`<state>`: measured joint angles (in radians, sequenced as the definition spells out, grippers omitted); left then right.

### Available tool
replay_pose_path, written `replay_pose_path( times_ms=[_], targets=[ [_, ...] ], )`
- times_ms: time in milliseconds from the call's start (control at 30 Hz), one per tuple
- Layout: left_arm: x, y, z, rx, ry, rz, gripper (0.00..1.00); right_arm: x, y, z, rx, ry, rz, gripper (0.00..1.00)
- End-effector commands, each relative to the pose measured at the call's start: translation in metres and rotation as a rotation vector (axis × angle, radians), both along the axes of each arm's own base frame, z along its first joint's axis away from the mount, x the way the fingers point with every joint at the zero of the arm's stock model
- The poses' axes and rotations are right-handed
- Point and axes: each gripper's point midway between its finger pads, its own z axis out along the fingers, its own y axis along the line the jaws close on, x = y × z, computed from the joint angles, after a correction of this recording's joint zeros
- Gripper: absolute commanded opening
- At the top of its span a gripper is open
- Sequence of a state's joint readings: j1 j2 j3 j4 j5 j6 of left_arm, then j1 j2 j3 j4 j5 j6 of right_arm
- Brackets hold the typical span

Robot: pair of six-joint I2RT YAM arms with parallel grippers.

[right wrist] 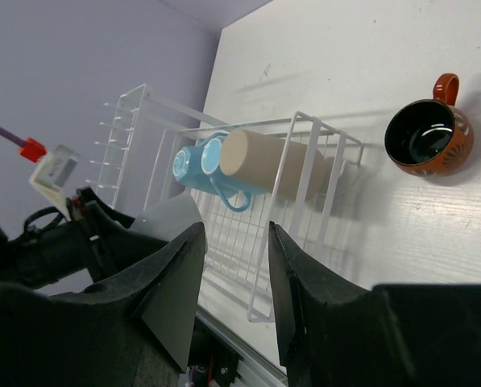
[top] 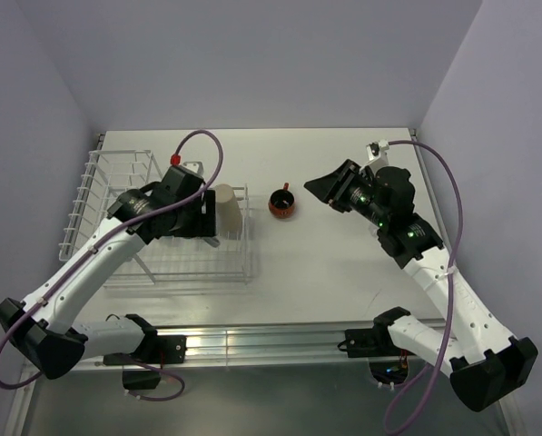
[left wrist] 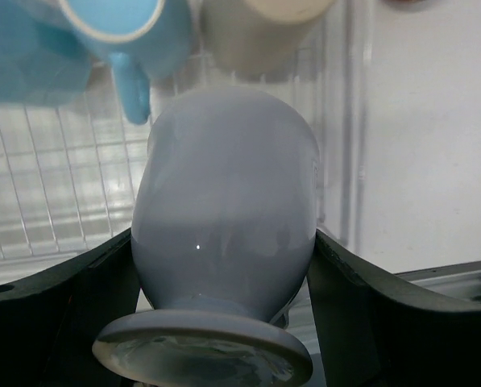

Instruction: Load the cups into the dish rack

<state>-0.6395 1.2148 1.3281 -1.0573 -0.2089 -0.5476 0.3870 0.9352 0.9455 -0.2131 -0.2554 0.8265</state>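
Presently, a pale blue cup [left wrist: 224,185] is gripped by the left gripper [top: 207,222] over the dish rack [top: 89,195]; the right gripper [right wrist: 234,282] is parted, empty; a red-orange mug [top: 282,203] is seen on the table [top: 343,263].

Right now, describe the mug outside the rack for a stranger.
Find the white wire dish rack on the left of the table. Right of it stands a small red-orange handled mug. Unlike the racked blue mugs and cream mug, it is dark inside.

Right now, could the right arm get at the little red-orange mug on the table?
Probably yes. The red-orange mug stands alone on the table beside the dish rack, and the right fingers are open and empty, with nothing between.
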Motion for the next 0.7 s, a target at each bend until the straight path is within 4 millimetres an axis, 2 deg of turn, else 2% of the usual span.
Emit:
replay_pose_path(
  times_ms=[0,333,667],
  targets=[
    [0.004,0.012,-0.01,0.012,-0.003,0.102,0.0,0.004,0.0,0.003,-0.006,-0.032,0.004,0.45],
    [0.004,0.037,-0.053,0.044,0.07,0.228,0.0,0.007,0.004,-0.01,-0.004,-0.014,0.015,0.45],
    [-0.002,0.05,-0.076,0.083,0.114,0.349,0.0,0.01,0.006,-0.023,-0.011,0.009,0.018,0.45]
  ],
)
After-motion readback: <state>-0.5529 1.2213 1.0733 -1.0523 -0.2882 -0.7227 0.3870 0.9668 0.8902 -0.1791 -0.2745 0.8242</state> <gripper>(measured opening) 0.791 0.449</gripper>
